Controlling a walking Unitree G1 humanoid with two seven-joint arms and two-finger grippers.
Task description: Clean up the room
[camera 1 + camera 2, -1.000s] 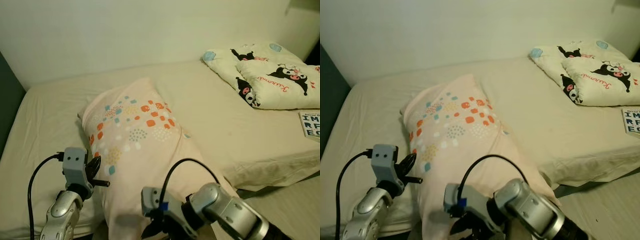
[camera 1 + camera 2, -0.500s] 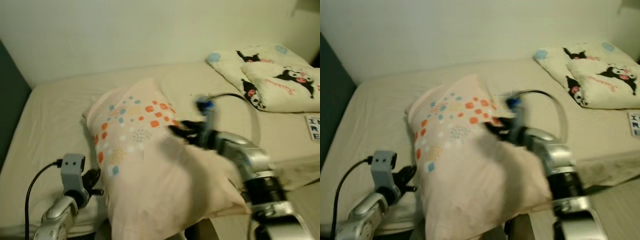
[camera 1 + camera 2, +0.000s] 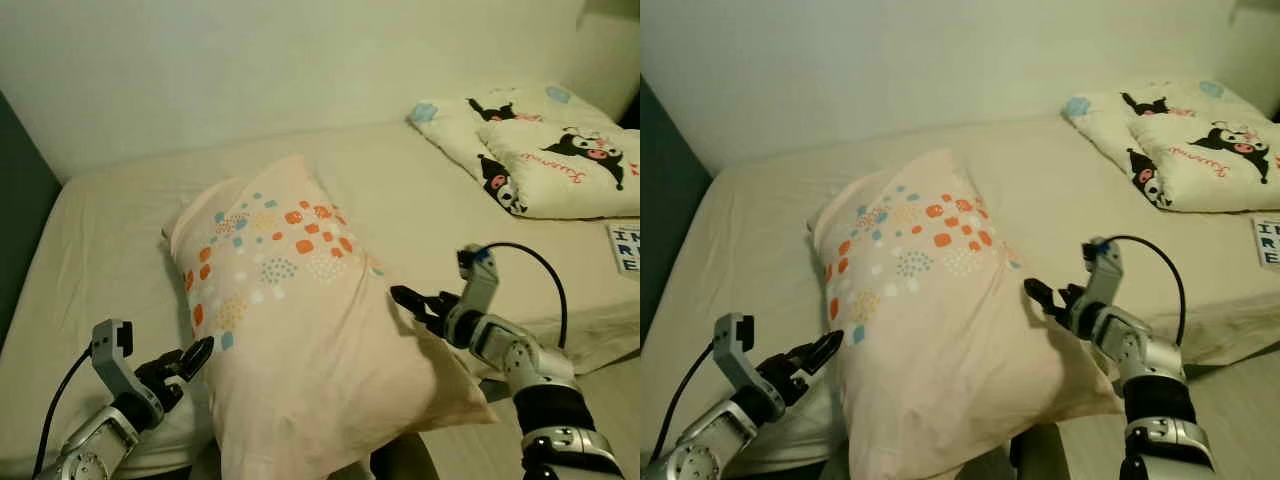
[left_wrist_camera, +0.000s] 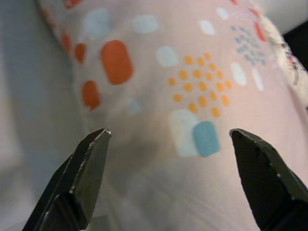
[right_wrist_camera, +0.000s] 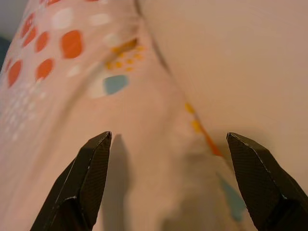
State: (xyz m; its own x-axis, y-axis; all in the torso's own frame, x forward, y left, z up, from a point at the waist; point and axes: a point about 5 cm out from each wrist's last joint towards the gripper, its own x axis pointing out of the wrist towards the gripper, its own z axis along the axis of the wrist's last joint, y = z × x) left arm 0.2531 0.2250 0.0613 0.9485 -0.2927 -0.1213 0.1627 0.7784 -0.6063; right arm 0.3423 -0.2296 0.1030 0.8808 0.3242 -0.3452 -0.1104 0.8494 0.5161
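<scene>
A pale pink pillow (image 3: 290, 310) with orange, teal and white spots lies across the near edge of the bed (image 3: 120, 220), its lower end hanging past the edge. My left gripper (image 3: 190, 358) is open at the pillow's left side, fingers (image 4: 86, 168) spread around the fabric without closing. At the pillow's right side my right gripper (image 3: 412, 301) is open too, its fingers (image 5: 91, 168) on either side of the pillow's seam.
Two cream pillows with black cartoon prints (image 3: 540, 150) lie at the bed's far right corner. A book with large letters (image 3: 625, 248) rests on the right edge of the bed. A dark wall panel (image 3: 15, 230) borders the left.
My right arm moved from in front of the pillow to its right side. My left gripper dropped lower and opened toward the pillow. The pillow lies in about the same place as before.
</scene>
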